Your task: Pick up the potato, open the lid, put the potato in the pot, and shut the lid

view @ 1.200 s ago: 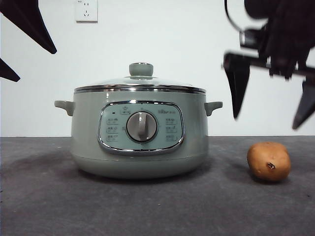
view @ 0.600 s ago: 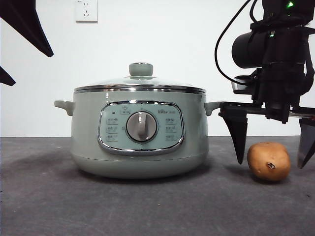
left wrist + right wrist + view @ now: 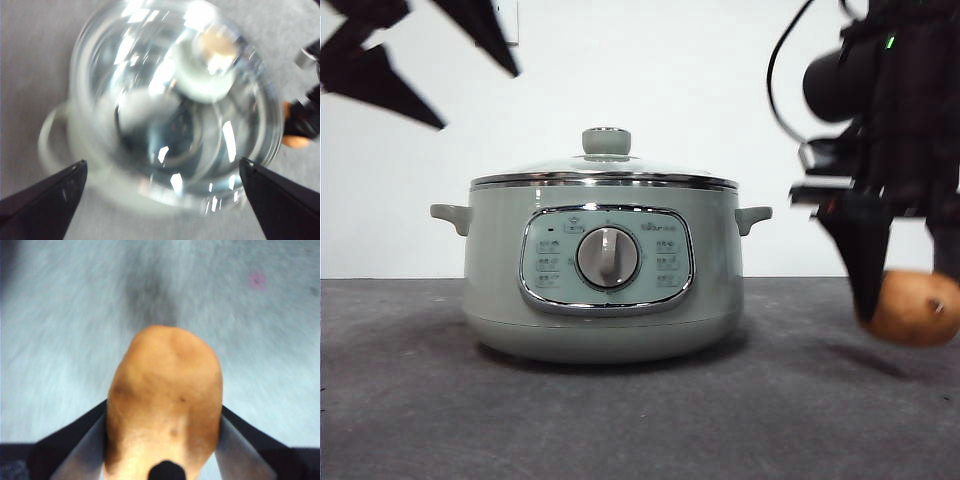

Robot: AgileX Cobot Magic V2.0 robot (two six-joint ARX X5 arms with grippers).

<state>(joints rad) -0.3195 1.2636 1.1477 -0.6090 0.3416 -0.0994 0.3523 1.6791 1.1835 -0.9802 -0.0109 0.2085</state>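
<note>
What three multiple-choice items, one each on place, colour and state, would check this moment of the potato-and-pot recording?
1. Where is the potato?
A. inside the pot
B. between the right gripper's jaws, off the table
C. on the lid

2. What colour is the lid's knob?
A. pale green
B. red
C. black

3. How is the lid?
A. lifted by the left gripper
B. lying on the table
C. on the pot, closed

Answers:
1 B: the right gripper clamps the potato, with its shadow below on the table.
2 A: the knob matches the pot.
3 C: the lid sits on the rim; the left gripper hangs open above it.
</note>
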